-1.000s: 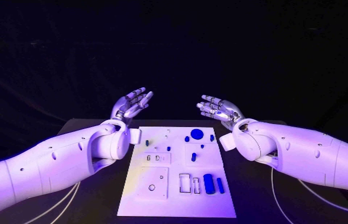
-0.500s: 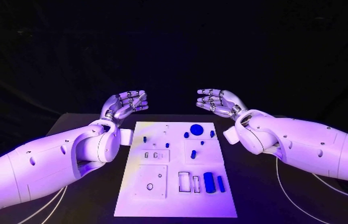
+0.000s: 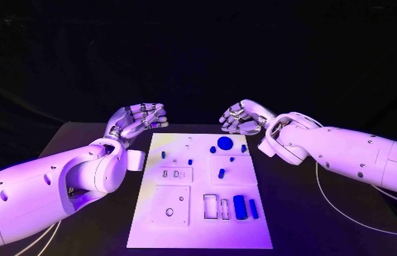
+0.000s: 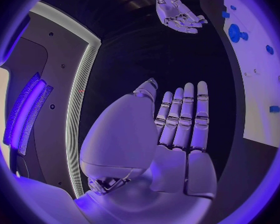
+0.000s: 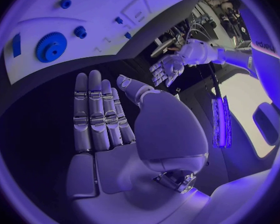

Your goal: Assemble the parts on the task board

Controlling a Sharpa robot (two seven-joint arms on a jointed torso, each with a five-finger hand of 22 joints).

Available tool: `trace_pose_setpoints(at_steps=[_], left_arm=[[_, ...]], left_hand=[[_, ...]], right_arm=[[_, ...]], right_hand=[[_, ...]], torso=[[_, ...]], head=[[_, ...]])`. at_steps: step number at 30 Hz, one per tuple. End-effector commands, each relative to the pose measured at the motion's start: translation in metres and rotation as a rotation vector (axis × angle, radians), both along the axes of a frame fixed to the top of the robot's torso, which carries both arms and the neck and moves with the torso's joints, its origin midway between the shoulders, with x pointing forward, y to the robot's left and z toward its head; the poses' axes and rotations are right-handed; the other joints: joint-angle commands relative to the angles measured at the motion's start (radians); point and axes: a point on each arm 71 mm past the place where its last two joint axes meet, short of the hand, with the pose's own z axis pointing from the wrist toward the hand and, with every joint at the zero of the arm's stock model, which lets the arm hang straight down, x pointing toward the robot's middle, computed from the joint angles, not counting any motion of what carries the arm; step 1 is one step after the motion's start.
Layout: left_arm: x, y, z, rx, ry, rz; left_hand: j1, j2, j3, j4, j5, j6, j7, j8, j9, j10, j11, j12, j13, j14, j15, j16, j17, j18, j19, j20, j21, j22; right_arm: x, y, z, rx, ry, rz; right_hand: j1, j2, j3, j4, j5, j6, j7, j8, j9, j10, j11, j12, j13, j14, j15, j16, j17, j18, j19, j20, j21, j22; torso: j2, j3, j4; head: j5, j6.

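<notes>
Silver segmented left hand [image 3: 135, 120] & right hand [image 3: 241, 117], fingers loosely curled, empty; flat white task board [image 3: 157, 233] w/ round blue gear [image 3: 224, 142]

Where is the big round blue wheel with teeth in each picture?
Head view: the blue gear lies at the far end of the task board, near the right hand.
Left wrist view: it shows on the board beyond the left hand, at.
Right wrist view: on the board beyond the right hand's fingers, at.
Shared landmark: the small blue part right beside it.
</notes>
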Motion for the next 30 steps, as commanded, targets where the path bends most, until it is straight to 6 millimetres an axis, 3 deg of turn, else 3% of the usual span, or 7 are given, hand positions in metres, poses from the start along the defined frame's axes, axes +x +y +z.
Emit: trace_pose_setpoints(at_steps=[1, 5, 7, 8, 10, 15, 30], left_arm=[[-0.005, -0.007, 0.005, -0.016, -0.006, -0.064], [-0.009, -0.009, 0.007, -0.021, -0.005, -0.079], [-0.010, -0.009, 0.008, -0.023, -0.004, -0.085], [-0.010, -0.010, 0.008, -0.024, -0.004, -0.087], [-0.011, -0.011, 0.008, -0.026, -0.003, -0.092], [-0.011, -0.012, 0.008, -0.028, 0.000, -0.101], [-0.014, -0.011, 0.010, -0.031, 0.004, -0.113]], left_hand=[[0.003, -0.006, 0.008, -0.001, 0.000, 0.007, 0.022, 0.004, -0.001, 0.008, -0.001, -0.004, 0.000, 0.008, -0.001, 0.004, 0.002, 0.012, 0.008, 0.000, 0.004, -0.002], [0.002, -0.007, 0.009, 0.000, 0.000, 0.008, 0.021, 0.004, -0.001, 0.011, -0.001, -0.005, 0.000, 0.011, -0.002, 0.005, 0.004, 0.012, 0.010, -0.001, 0.005, -0.002], [0.002, -0.007, 0.009, 0.000, 0.000, 0.008, 0.021, 0.004, -0.001, 0.011, -0.001, -0.005, 0.000, 0.011, -0.002, 0.005, 0.004, 0.012, 0.010, -0.001, 0.005, -0.002], [0.002, -0.008, 0.010, 0.001, 0.000, 0.008, 0.021, 0.004, -0.001, 0.011, -0.001, -0.006, 0.000, 0.011, -0.002, 0.005, 0.004, 0.012, 0.011, -0.001, 0.005, -0.002], [0.002, -0.008, 0.010, 0.001, 0.000, 0.008, 0.021, 0.004, -0.001, 0.011, -0.001, -0.006, 0.000, 0.011, -0.002, 0.005, 0.004, 0.012, 0.011, -0.001, 0.005, -0.002], [0.000, -0.009, 0.010, 0.002, -0.001, 0.008, 0.022, 0.003, -0.002, 0.011, -0.001, -0.007, -0.001, 0.012, -0.002, 0.005, 0.005, 0.012, 0.012, -0.002, 0.005, -0.003], [-0.004, -0.012, 0.010, 0.004, -0.001, 0.006, 0.024, 0.001, -0.003, 0.010, 0.000, -0.011, -0.002, 0.012, -0.001, 0.004, 0.006, 0.011, 0.014, -0.002, 0.005, -0.003]], right_arm=[[-0.002, 0.006, -0.003, -0.341, -0.094, 0.027], [-0.004, 0.013, -0.001, -0.440, -0.147, 0.033], [-0.005, 0.017, -0.001, -0.477, -0.167, 0.036], [-0.005, 0.019, -0.001, -0.488, -0.175, 0.037], [-0.005, 0.023, -0.001, -0.511, -0.191, 0.041], [-0.005, 0.032, -0.002, -0.537, -0.210, 0.050], [-0.006, 0.044, -0.011, -0.603, -0.199, 0.075]], right_hand=[[-0.013, -0.022, -0.015, 0.014, -0.003, 0.018, -0.012, 0.000, 0.006, 0.032, -0.019, -0.003, 0.009, 0.099, -0.029, 0.067, 0.058, 0.005, 0.083, -0.033, 0.066, 0.034], [-0.026, -0.057, -0.008, 0.040, 0.037, 0.021, -0.023, -0.019, 0.016, 0.032, -0.032, -0.027, 0.036, 0.202, -0.048, 0.271, 0.230, 0.000, 0.179, -0.067, 0.204, 0.123], [-0.033, -0.063, -0.003, 0.053, 0.038, 0.021, -0.018, -0.024, 0.020, 0.017, -0.026, -0.038, 0.043, 0.205, -0.049, 0.380, 0.337, -0.022, 0.224, -0.067, 0.347, 0.300], [-0.034, -0.069, 0.002, 0.060, 0.038, 0.017, -0.016, -0.029, 0.023, 0.009, -0.023, -0.039, 0.048, 0.151, -0.047, 0.327, 0.283, -0.054, 0.296, -0.067, 0.528, 0.536], [-0.034, -0.079, 0.009, 0.073, 0.041, 0.015, -0.013, -0.034, 0.031, -0.013, -0.018, -0.041, 0.057, 0.139, -0.044, 0.347, 0.289, -0.085, 0.350, -0.066, 0.710, 0.775], [-0.029, -0.088, 0.021, 0.092, 0.052, 0.003, -0.009, -0.046, 0.045, -0.041, -0.010, -0.038, 0.072, 0.126, -0.038, 0.373, 0.291, -0.126, 0.422, -0.060, 0.940, 1.094], [-0.018, -0.092, 0.028, 0.103, 0.064, -0.011, -0.009, -0.058, 0.061, -0.078, -0.008, -0.042, 0.080, 0.118, -0.035, 0.389, 0.286, -0.139, 0.438, -0.048, 1.007, 1.195]], torso=[[0.028, -0.0050, 0.0114], [0.042, -0.0077, 0.0143], [0.048, -0.0091, 0.0150], [0.051, -0.0097, 0.0153], [0.058, -0.0105, 0.0169], [0.063, -0.0112, 0.0211], [0.078, -0.0137, 0.0268]], head=[[-0.008, 0.003], [-0.013, 0.005], [-0.015, 0.006], [-0.015, 0.007], [-0.016, 0.008], [-0.020, 0.004], [-0.023, -0.001]])
